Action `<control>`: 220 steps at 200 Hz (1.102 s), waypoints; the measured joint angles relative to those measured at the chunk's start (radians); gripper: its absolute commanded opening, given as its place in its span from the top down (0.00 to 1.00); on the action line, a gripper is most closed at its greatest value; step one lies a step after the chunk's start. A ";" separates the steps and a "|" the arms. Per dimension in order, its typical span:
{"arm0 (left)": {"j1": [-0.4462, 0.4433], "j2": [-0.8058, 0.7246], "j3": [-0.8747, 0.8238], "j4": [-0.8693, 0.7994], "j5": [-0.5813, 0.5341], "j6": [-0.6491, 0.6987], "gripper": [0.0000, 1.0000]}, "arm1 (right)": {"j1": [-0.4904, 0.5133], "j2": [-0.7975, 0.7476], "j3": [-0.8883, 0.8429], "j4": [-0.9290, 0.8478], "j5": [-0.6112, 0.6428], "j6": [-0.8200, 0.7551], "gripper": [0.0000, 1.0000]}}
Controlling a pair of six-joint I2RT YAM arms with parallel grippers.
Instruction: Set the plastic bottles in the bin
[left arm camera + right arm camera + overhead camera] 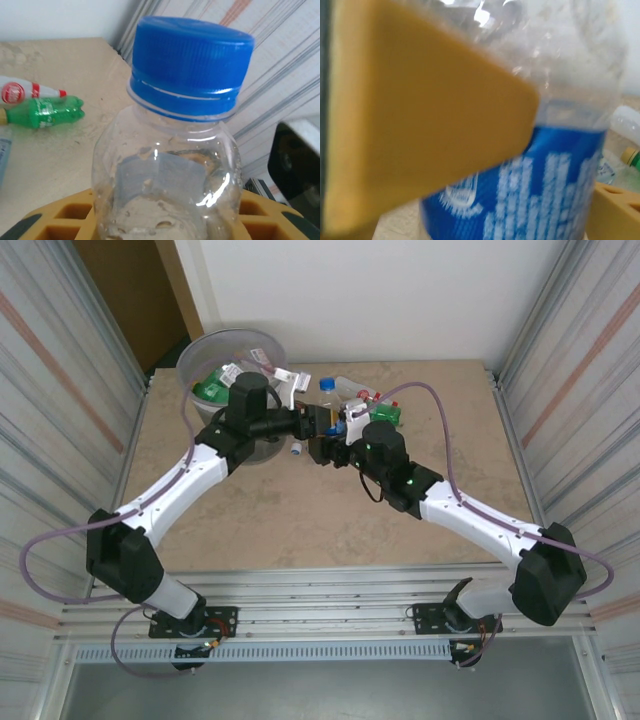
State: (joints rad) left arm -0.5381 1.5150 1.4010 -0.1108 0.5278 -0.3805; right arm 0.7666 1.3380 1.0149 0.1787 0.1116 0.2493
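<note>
**Blue-capped bottle held mid-table between both claws, bin close by**

Blue-capped bottle (pixel 165 165) fills the left wrist view. It is clear, with the cap toward the top of the frame. In the overhead view it sits mid-frame, held up over the table (pixel 300 530) and not in the bin yet.

Bin (pixel 190 352): upper left of the overhead view, at the table's far corner, close by the left arm (pixel 190 475). Some bottles (pixel 215 390) lie inside already. My guess is the left side takes the load because it is the nearer one.

Left gripper (pixel 318 426): pinching the bottle's upper body between its yellow pads (pixel 60 220), with neck and cap left free.

Right gripper (pixel 572 150): fingers spread wide either side of the blue label. It looks clear of the bottle, though blur on the near finger (pixel 420 115) leaves some doubt.

Loose bottles (pixel 375 405): a small heap right of centre, upper frame. Green bottle (pixel 47 111) and red-labelled bottle (pixel 20 91) lie on their sides at the left edge of the left wrist view, waiting.
</note>
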 measured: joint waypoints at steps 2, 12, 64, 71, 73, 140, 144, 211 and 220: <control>0.000 0.000 0.006 -0.007 -0.006 0.008 0.86 | 0.001 -0.001 0.000 -0.001 0.000 0.000 0.02; 0.002 0.000 0.042 -0.045 -0.034 0.042 0.87 | 0.001 -0.007 0.000 -0.012 0.009 0.000 0.02; 0.060 0.017 0.299 -0.275 -0.224 0.219 0.87 | -0.002 -0.091 -0.016 -0.081 0.109 0.040 0.02; 0.069 0.034 0.355 -0.312 -0.259 0.244 0.87 | -0.005 -0.101 -0.019 -0.099 0.126 0.058 0.02; 0.071 0.037 0.366 -0.321 -0.266 0.248 0.87 | -0.006 -0.103 -0.019 -0.102 0.128 0.059 0.02; 0.152 0.275 0.777 -0.629 -0.505 0.384 0.87 | -0.060 -0.168 -0.073 -0.234 0.185 0.164 0.02; 0.153 0.293 0.799 -0.647 -0.520 0.388 0.88 | -0.060 -0.172 -0.074 -0.240 0.187 0.167 0.02; 0.178 0.480 1.023 -0.883 -0.674 0.437 0.87 | -0.060 -0.211 -0.088 -0.274 0.215 0.197 0.02; 0.179 0.483 1.028 -0.905 -0.683 0.438 0.87 | -0.060 -0.211 -0.091 -0.279 0.219 0.202 0.02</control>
State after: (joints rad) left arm -0.3588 1.9984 2.4290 -1.0161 -0.1555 0.0574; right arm 0.7063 1.1267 0.9241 -0.1005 0.3302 0.4511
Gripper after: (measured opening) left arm 0.399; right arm 0.977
